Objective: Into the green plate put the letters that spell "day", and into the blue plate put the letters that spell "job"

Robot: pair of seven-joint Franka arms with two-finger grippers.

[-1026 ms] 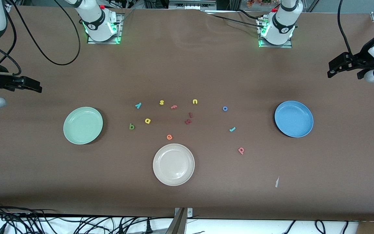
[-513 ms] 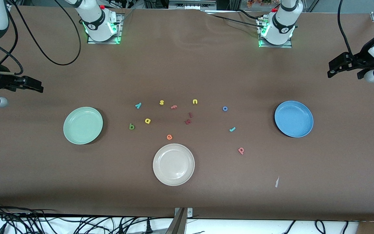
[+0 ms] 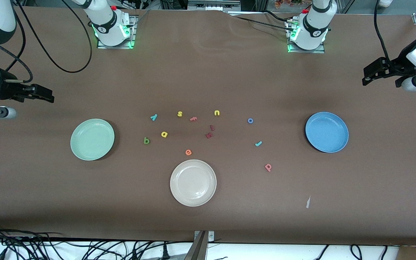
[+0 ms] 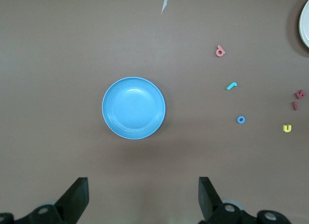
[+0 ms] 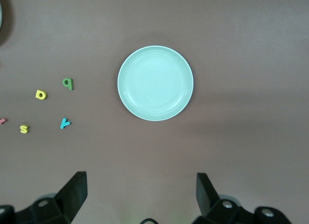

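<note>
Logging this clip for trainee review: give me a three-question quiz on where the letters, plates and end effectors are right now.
1. True or false: the green plate already holds a letter.
2. Which letter lies nearest the blue plate: A) blue "o", B) teal "j", C) yellow "a"?
3. Fill in: the left end effector and right end effector are both ____, holding nothing.

Key: 1 false; 2 B; 3 open.

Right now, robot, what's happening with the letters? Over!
Left pincer and right pincer both open, holding nothing, up at the table's ends. Green plate and blue plate bare. All letters loose between them. Nothing blocking.
</note>
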